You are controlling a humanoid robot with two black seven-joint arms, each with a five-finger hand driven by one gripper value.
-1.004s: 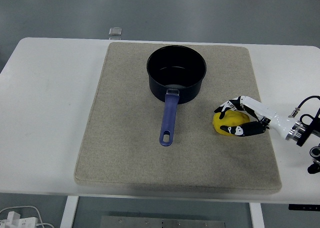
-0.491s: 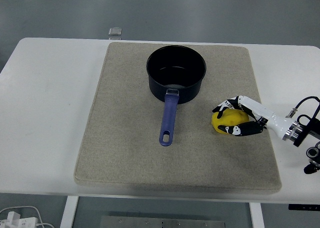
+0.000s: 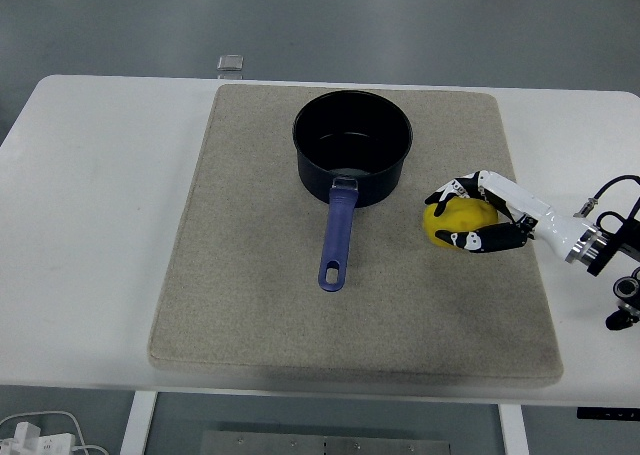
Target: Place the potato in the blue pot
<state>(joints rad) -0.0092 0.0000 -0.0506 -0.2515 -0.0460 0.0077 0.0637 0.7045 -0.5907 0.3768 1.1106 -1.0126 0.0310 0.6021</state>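
Note:
A yellow potato (image 3: 458,221) is held over the right part of the beige mat (image 3: 250,275), with my right hand (image 3: 468,216) shut on it, black fingers (image 3: 487,240) wrapped over its top and underside. The blue pot (image 3: 352,147) stands upright at the mat's upper middle, dark and empty inside, its blue handle (image 3: 338,237) pointing toward the near edge. The potato lies to the right of the handle, below and right of the pot, apart from both. My left arm does not show.
The mat covers most of the white table (image 3: 90,225). A small clear object (image 3: 231,64) sits at the table's far edge. White cables (image 3: 40,430) lie on the floor at lower left.
My right hand has carried the potato slightly up the picture and a little left, toward the pot. The pot has stayed put.

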